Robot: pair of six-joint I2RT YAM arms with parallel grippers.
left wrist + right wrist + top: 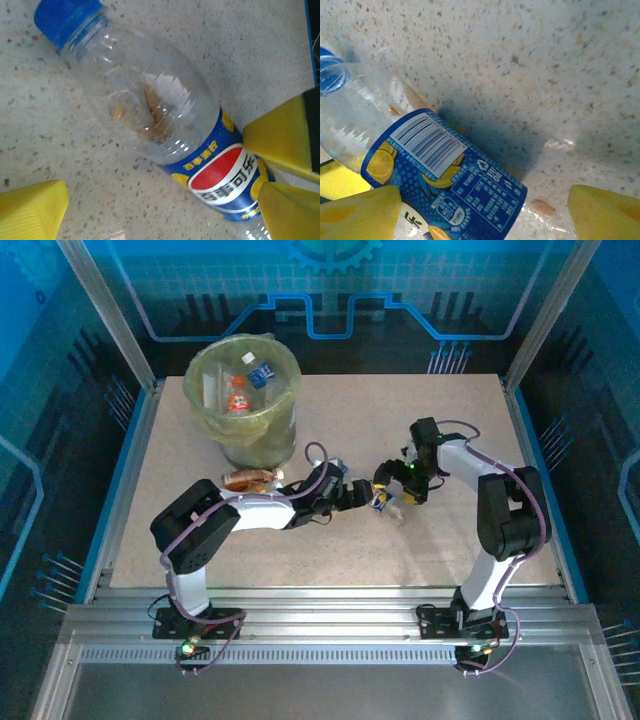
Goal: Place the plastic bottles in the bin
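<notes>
Tabletop (330,540): speckled beige.
Bin (258,440): far left, bag-lined. Inside I see orange-label bottle (237,395) and blue-label bottle (262,373).
Brown bottle (248,479): lying at bin's foot.
Blue-cap bottle (150,115): lying mid-tabletop between my tools.
Left tool (162,192): wide open, bottle's label end between fingers.
Right tool (484,192): open astride same bottle, one finger at label, other clear.

We've got the bin (262,435) back-left on the table (300,550), bottles (238,395) in it, one bottle (248,479) lying just before it, Pepsi bottle (150,100) lying flat mid-table, right of that one
</notes>
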